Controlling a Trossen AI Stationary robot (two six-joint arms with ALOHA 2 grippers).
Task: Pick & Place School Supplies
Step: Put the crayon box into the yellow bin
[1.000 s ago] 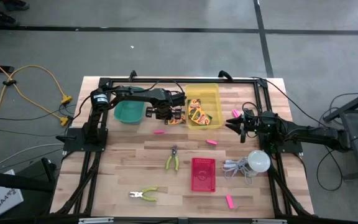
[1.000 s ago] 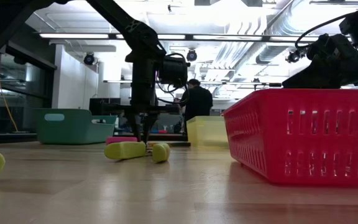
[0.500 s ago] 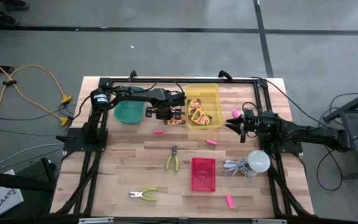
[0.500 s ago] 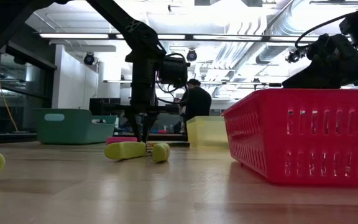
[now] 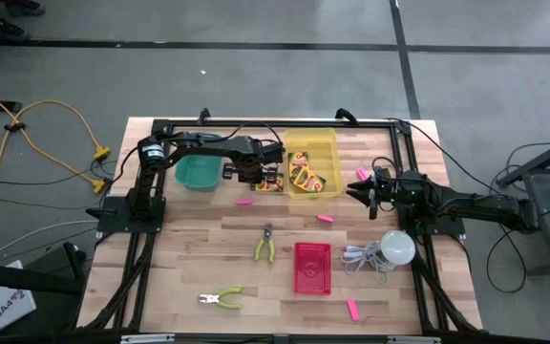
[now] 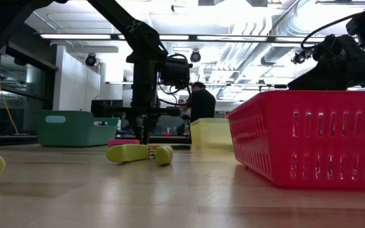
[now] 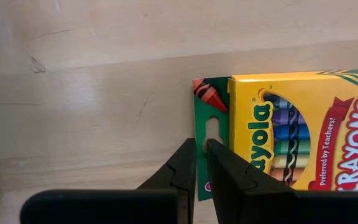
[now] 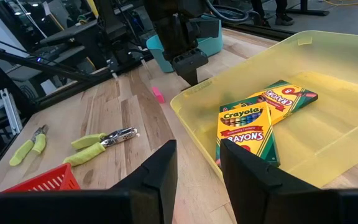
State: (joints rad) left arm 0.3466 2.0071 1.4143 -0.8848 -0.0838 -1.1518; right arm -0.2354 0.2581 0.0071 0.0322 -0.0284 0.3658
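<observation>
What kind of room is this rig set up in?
Probably a robotics lab or workshop. The low view shows exposed silver ceiling ducts and long strip lights, with a person in dark clothes at benches behind. The high view shows bare grey concrete floor around the wooden slat table.

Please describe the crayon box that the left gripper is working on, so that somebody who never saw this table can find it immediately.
Find the yellow bin at the table's far edge, then the teal bin to its left. The crayon box lies flat on the bare wood between them, just outside the yellow bin's wall. Unlike the two boxes inside that bin, this one has the left gripper nearly closed over its green hang tab.
</observation>
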